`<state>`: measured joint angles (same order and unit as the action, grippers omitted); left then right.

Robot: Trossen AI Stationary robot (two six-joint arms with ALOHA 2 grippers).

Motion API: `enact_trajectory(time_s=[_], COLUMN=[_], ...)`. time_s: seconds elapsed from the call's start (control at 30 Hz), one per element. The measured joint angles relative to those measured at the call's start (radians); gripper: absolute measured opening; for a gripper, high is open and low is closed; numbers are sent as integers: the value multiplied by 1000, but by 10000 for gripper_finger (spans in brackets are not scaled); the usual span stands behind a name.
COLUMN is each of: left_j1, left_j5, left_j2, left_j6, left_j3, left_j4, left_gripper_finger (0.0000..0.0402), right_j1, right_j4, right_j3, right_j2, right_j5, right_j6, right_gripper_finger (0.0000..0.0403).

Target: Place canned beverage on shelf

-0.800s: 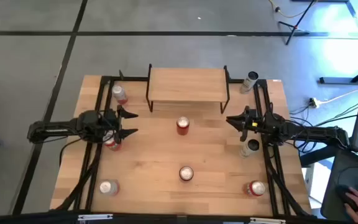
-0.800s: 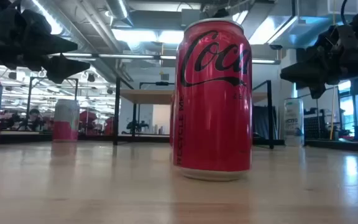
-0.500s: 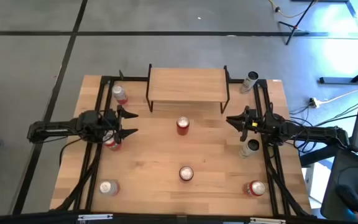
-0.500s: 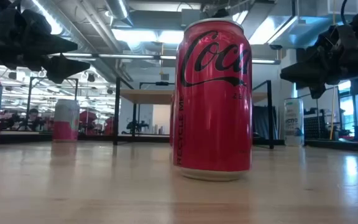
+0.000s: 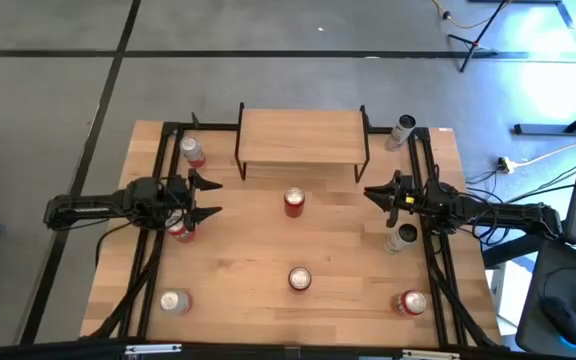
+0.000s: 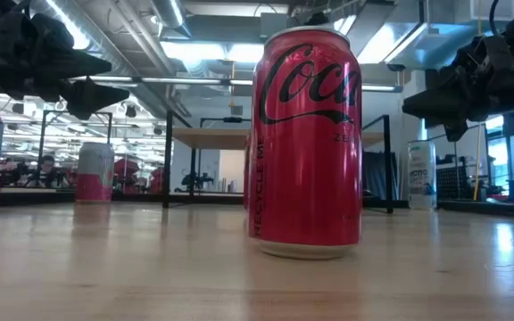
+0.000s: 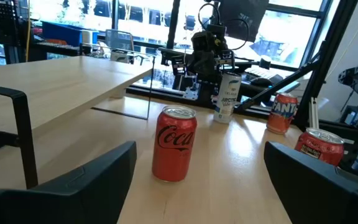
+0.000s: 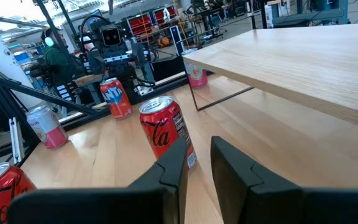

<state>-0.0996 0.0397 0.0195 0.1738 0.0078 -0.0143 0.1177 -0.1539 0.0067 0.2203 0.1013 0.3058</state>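
Left tool [image 5: 211, 196] spread, empty, at tabletop's left edge. Right tool [image 5: 371, 193] nearly pressed together, empty, right edge. Coke can [image 5: 294, 202] upright mid-tabletop, just before shelf [image 5: 301, 136]. Risk: off-centre approach tips can; high lift needed or can strikes plank edge.

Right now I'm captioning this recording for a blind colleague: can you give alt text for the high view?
The empty shelf stands at the table's far edge, with eight cans scattered around; one red can stands just in front of it. The left gripper, open, and the right gripper, nearly closed, hover either side, holding nothing.
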Motion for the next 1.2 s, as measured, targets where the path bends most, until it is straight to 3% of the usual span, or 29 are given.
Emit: enact_trajectory(time_s=[0.9, 1.2], left_j1=[0, 0], left_j5=[0, 6], left_j2=[0, 0], left_j6=[0, 0], left_j3=[0, 0], left_j4=[0, -18], left_gripper_finger=[347, 347], right_j1=[0, 0], right_j4=[-10, -106], right_j3=[0, 0], right_j2=[0, 0], right_j5=[0, 88], right_j6=[11, 479], right_gripper_finger=[62, 62])
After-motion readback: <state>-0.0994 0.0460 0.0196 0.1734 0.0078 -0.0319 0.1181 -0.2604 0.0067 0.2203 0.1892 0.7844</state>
